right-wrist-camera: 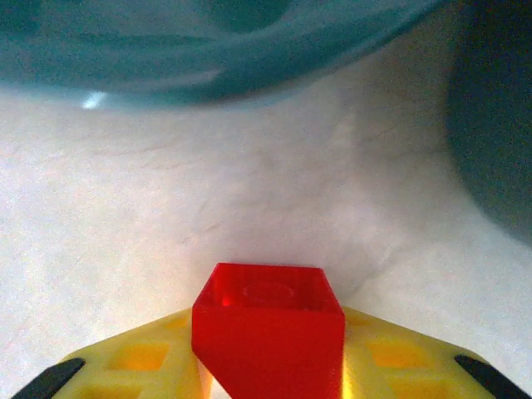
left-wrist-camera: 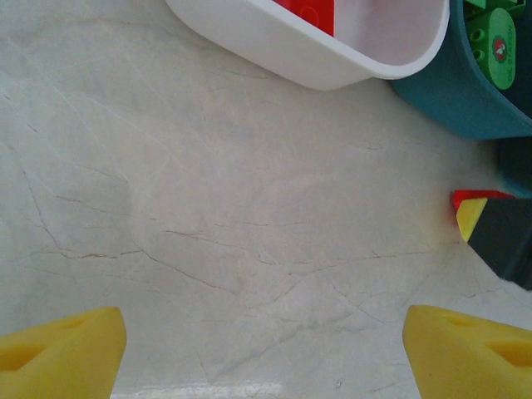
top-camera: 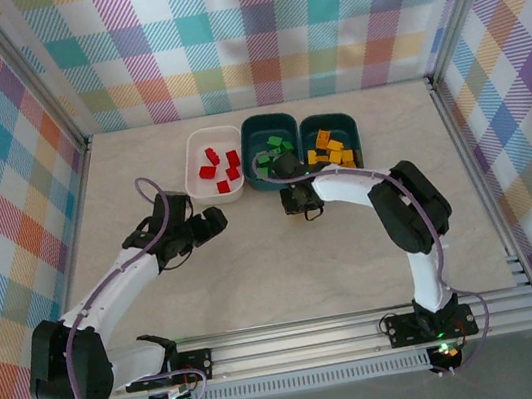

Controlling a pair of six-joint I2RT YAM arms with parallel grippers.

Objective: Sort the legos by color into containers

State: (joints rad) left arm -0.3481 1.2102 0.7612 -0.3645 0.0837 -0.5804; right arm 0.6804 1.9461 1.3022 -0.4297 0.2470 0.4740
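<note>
A red lego (right-wrist-camera: 268, 320) sits pinched between the yellow fingers (right-wrist-camera: 391, 357) of my right gripper (right-wrist-camera: 268, 353), which is shut on it just above the table. In the top view this gripper (top-camera: 299, 204) hangs in front of the middle teal container (top-camera: 273, 148), which holds green legos (top-camera: 276, 144). The white container (top-camera: 213, 162) to its left holds red legos (top-camera: 217, 165). Orange legos (top-camera: 331, 149) lie in the right teal container (top-camera: 331, 142). My left gripper (top-camera: 214, 225) is open and holds nothing, near the white container's front; its fingers (left-wrist-camera: 62, 353) stand wide apart over bare table.
In the left wrist view the white container's rim (left-wrist-camera: 332, 66) and the teal container's wall (left-wrist-camera: 465, 100) lie just ahead. A tip of the right gripper with the red lego (left-wrist-camera: 475, 197) shows at the right edge. Aluminium frame rails (top-camera: 299, 341) border the table.
</note>
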